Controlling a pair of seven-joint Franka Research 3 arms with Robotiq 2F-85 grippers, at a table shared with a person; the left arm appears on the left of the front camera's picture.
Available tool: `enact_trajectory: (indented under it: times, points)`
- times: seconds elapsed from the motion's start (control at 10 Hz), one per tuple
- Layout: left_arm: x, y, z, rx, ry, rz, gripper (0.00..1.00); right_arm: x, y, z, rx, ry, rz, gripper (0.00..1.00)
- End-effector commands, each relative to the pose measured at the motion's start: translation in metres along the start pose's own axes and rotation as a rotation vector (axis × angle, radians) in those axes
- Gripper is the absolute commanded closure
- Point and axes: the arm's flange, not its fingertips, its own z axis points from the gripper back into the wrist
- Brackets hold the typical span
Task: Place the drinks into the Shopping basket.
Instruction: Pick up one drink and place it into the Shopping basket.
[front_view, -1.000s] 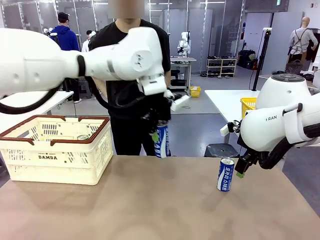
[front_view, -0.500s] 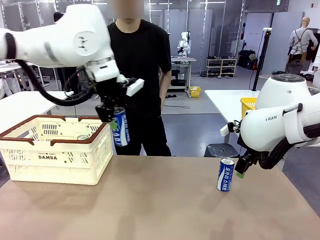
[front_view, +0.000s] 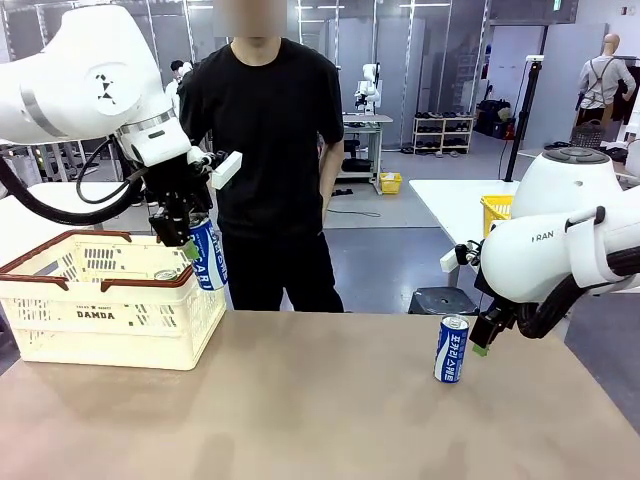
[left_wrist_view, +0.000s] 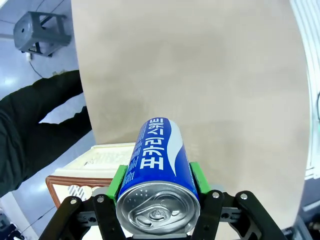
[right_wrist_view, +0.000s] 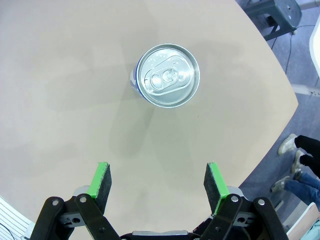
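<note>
Left tool (front_view: 188, 243) was clamped on blue can (front_view: 208, 264), tilted at the right rim of the Shopping basket (front_view: 100, 316), presumably for drop-in; right tool (right_wrist_view: 157, 181) hung wide open and empty above second can (right_wrist_view: 168, 75) standing on the surface (right_wrist_view: 60, 60).

Upright can (right_wrist_view: 168, 75) beyond open claw (right_wrist_view: 158, 188)

Blue can (front_view: 208, 256) now beside the Shopping basket (front_view: 100, 318)
</note>
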Motion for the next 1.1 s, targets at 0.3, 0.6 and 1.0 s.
enact_trajectory:
  times: [0.3, 0.6, 1.0]
  points:
    - [0.001, 0.004, 0.001, 0.0, 0.003, -0.001, 0.95, 0.0, 0.0, 0.0, 0.0, 0.0, -0.001, 0.07]
    - [0.0, 0.0, -0.004, -0.008, 0.0, 0.0, 0.41, 0.0, 0.0, 0.0, 0.0, 0.0, -0.001, 0.07]
    - [-0.061, 0.051, 0.025, 0.095, 0.024, 0.227, 0.41, 0.0, 0.0, 0.0, 0.0, 0.0, -0.001, 0.07]
